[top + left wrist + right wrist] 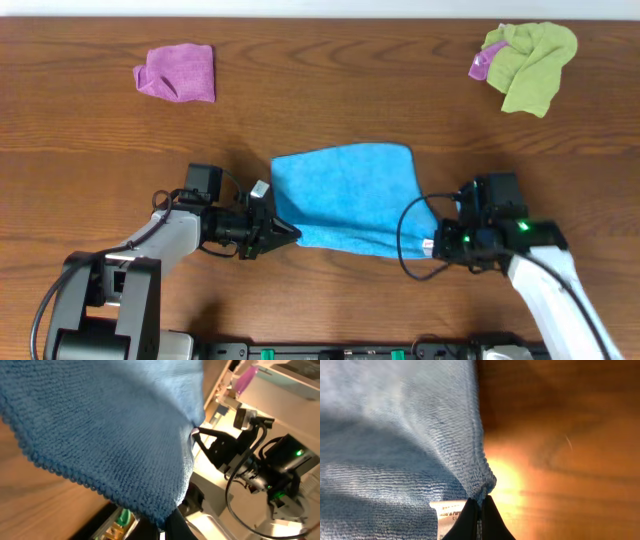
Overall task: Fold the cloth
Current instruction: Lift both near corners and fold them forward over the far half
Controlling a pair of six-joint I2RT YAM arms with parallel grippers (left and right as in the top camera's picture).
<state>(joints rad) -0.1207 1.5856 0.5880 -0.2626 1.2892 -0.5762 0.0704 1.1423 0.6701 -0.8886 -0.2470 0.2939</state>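
Note:
A blue cloth (348, 196) lies spread in the middle of the wooden table. My left gripper (290, 234) is shut on its near left corner, and the cloth (100, 435) hangs in front of that wrist camera from the fingers (167, 527). My right gripper (436, 246) is shut on the near right corner. In the right wrist view the cloth (395, 445) is pinched between the black fingers (480, 515), with a white label (447, 517) beside them.
A pink cloth (178, 72) lies at the back left. A green cloth (532, 62) with a bit of purple lies crumpled at the back right. The table's front edge runs beneath both arms.

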